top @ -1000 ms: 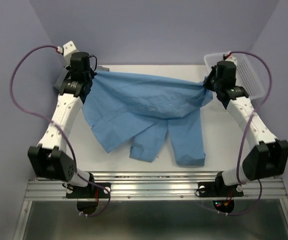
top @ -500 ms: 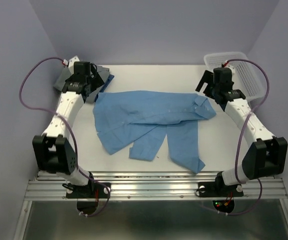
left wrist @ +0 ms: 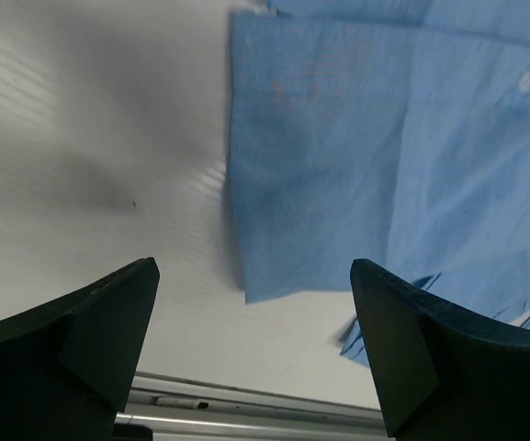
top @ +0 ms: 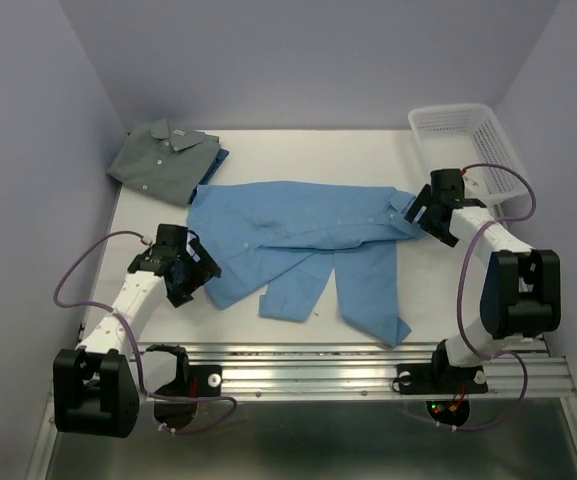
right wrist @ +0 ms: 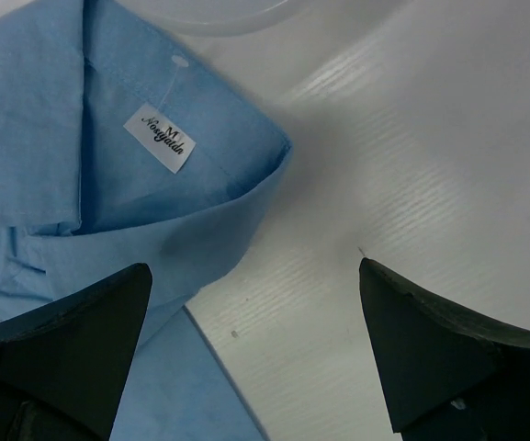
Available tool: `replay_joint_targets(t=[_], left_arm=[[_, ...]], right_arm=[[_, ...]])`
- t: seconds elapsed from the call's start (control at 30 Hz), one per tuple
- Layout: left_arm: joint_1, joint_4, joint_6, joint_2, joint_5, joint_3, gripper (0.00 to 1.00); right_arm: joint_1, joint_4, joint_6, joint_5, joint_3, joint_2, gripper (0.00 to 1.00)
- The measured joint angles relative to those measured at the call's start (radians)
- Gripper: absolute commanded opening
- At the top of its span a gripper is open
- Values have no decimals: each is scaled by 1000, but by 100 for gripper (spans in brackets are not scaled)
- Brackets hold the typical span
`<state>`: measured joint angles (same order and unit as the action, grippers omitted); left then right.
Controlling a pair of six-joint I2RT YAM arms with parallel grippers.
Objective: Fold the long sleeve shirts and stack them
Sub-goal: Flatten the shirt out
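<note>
From above, the light blue shirt (top: 298, 225) lies opened out across the middle of the white worktop (top: 298, 150). Its collar (top: 404, 206) points to the right and its sleeves and tails trail toward the near edge. In the far left corner the grey-green shirt (top: 163, 160) sits folded with its collar uppermost. An edge of the darker blue shirt (top: 220, 158) shows from beneath its right side. The white mesh basket (top: 468, 145) stands at the far right corner. The left arm (top: 133, 295) reaches in low, and the left jaws stand wide apart just beside the light blue shirt's near left hem, holding nothing. The right arm (top: 488, 235) is bent back, and the right jaws are spread wide at the collar, also holding nothing.

At the left wrist, both dark fingers (left wrist: 90, 331) frame the bottom of the view, well apart. Between and beyond them a squared corner of the light blue shirt (left wrist: 338, 184) lies flat on the worktop, with a white button (left wrist: 528, 81) near the right edge. A metal rail (left wrist: 246, 409) runs along the bottom.

At the right wrist, the fingers (right wrist: 72, 340) are likewise far apart, with bare worktop between them. The collar (right wrist: 173, 197) lies upper left, folded open to show a small white label (right wrist: 160, 138). The basket's rim (right wrist: 219, 14) is just beyond it.
</note>
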<state>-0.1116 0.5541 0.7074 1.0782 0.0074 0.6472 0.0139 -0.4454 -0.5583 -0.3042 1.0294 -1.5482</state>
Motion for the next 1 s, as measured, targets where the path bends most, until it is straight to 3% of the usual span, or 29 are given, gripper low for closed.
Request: replay_joint_targets(t=[0.2, 0.27, 0.33, 0.37, 0.4, 0.47, 0.5, 0.53, 0.67, 0.83, 1.0], left_arm=[[-93, -24, 71, -60, 116, -110, 99], [-114, -37, 85, -35, 122, -119, 98], [-130, -71, 97, 17, 123, -119, 84], [-139, -91, 106, 54, 125, -119, 74], [-143, -96, 110, 75, 130, -113, 45], [-153, -146, 120, 120, 123, -98, 16], [-157, -166, 122, 151, 109, -95, 0], [-157, -167, 114, 178, 108, -85, 0], [-162, -177, 105, 230, 67, -16, 0], [-164, -154, 59, 144, 41, 108, 0], [-169, -161, -6, -111, -33, 392, 0]], right_arm=[[1, 69, -19, 48, 8, -142, 98], [1, 103, -22, 58, 8, -182, 92], [1, 128, -21, 58, 15, -205, 82], [2, 143, -20, 60, 20, -214, 61], [2, 167, -13, 69, 23, -220, 52], [2, 203, -12, 87, 22, -226, 33], [2, 215, -14, 100, 20, -227, 28], [1, 230, -10, 114, 16, -228, 18], [1, 272, 13, 145, 7, -225, 1], [1, 257, 57, 185, 10, -128, 1], [3, 182, 100, 185, 128, 117, 1]])
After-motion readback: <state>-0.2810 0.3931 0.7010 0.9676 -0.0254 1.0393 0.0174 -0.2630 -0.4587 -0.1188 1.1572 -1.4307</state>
